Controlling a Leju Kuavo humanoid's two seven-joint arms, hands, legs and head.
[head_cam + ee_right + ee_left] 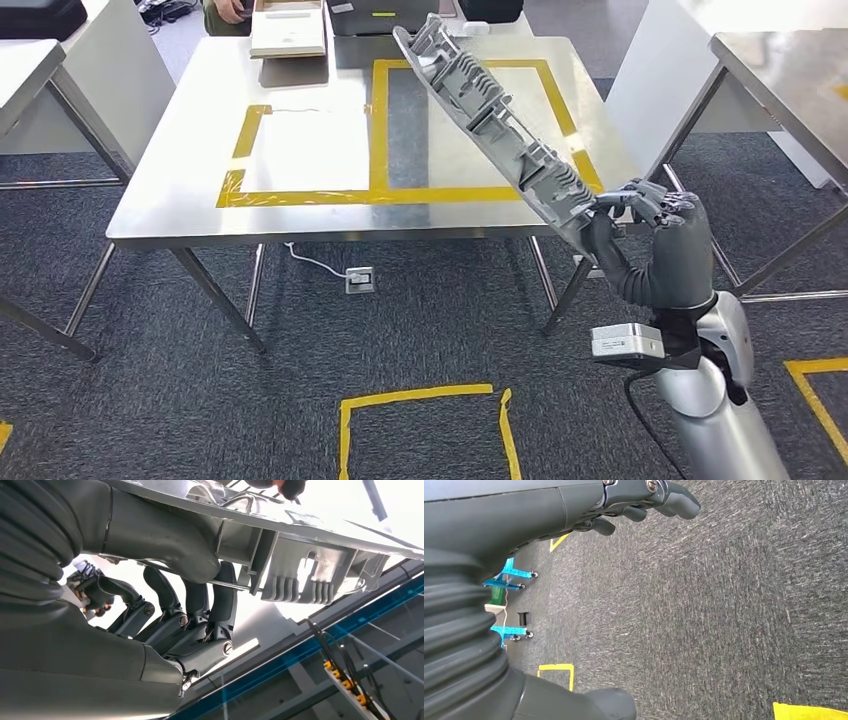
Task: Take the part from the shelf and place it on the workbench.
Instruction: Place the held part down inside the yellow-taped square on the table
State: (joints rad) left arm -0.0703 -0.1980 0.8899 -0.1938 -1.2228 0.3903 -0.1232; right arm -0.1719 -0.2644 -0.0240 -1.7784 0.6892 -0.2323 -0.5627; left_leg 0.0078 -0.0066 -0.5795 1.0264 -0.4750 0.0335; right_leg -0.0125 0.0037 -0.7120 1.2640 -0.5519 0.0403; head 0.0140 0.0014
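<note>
**Ribbed grey part held over the workbench's right side**

The left hand [644,502] is hanging over grey carpet [724,605], fingers loosely apart and gripping nothing. The steel workbench [180,215] is carrying yellow tape rectangles [375,195], with a beige box [288,28] sitting at its far edge. Further right, the long grey ribbed plastic part [490,120] is slanting above the workbench's right half, lower end toward the robot. The right hand [650,225] is grasping that lower end, thumb and fingers [200,605] clamping its edge.
</note>
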